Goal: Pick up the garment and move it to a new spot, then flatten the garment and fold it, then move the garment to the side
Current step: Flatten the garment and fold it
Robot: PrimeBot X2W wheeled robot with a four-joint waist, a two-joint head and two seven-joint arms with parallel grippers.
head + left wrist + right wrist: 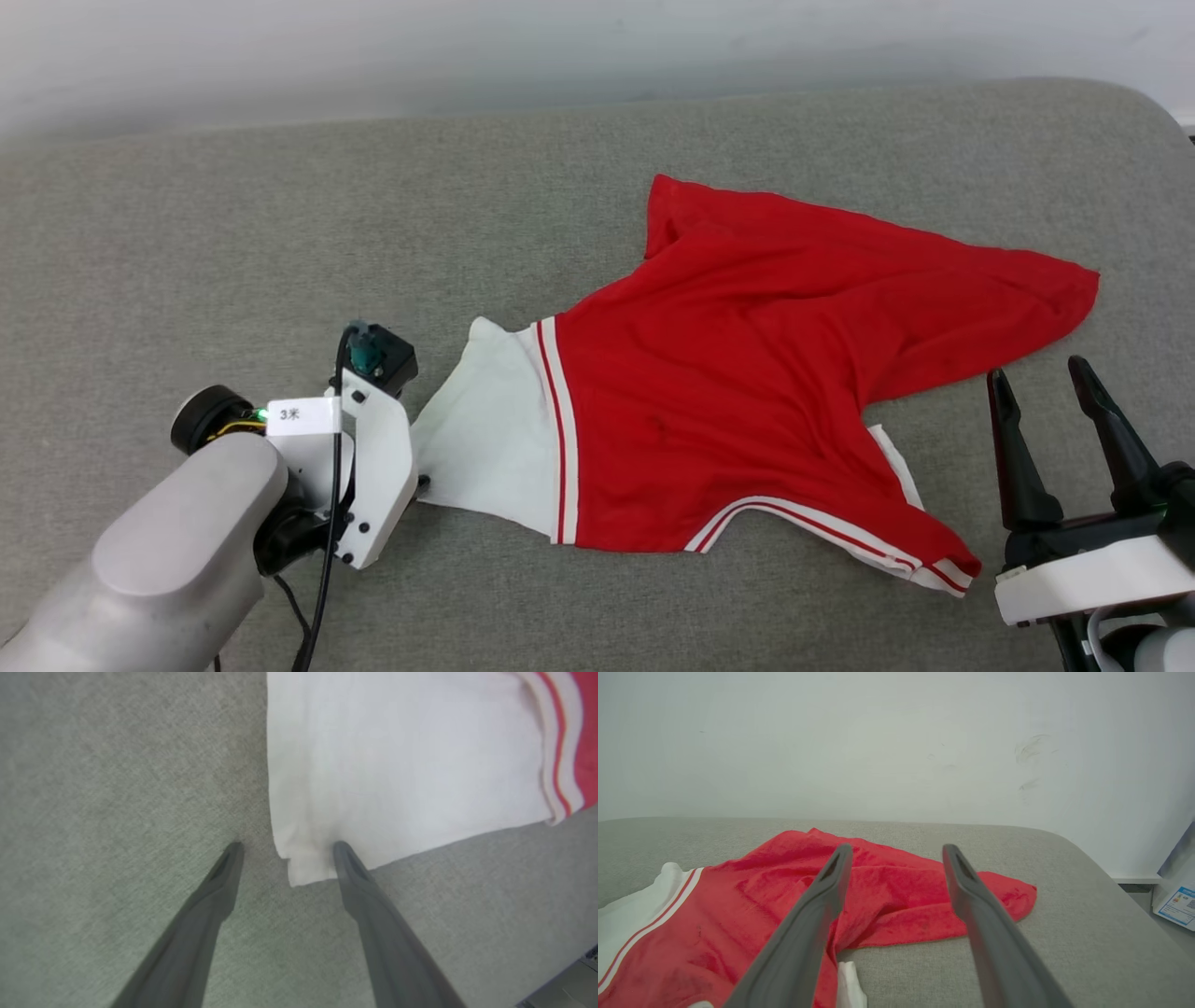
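Note:
The garment (pixel 747 373), a red shirt with white sleeves and red-white striped trim, lies crumpled on the grey surface (pixel 233 233), right of centre. Its white sleeve (pixel 397 765) reaches toward my left gripper (pixel 285 847), which points down at the sleeve's corner with both fingers spread wide; one fingertip (pixel 343 851) rests at the sleeve's edge, the other on bare fabric surface. In the head view that arm's white wrist bracket (pixel 373 457) hides the fingers. My right gripper (pixel 1041 373) stands open at the lower right, just off the red hem (pixel 994 896), holding nothing.
A pale wall (pixel 896 742) rises behind the padded grey surface, whose rounded right edge (pixel 1087 858) drops off to a floor with a blue-and-white card (pixel 1176 905). Bare grey surface stretches to the left and behind the shirt.

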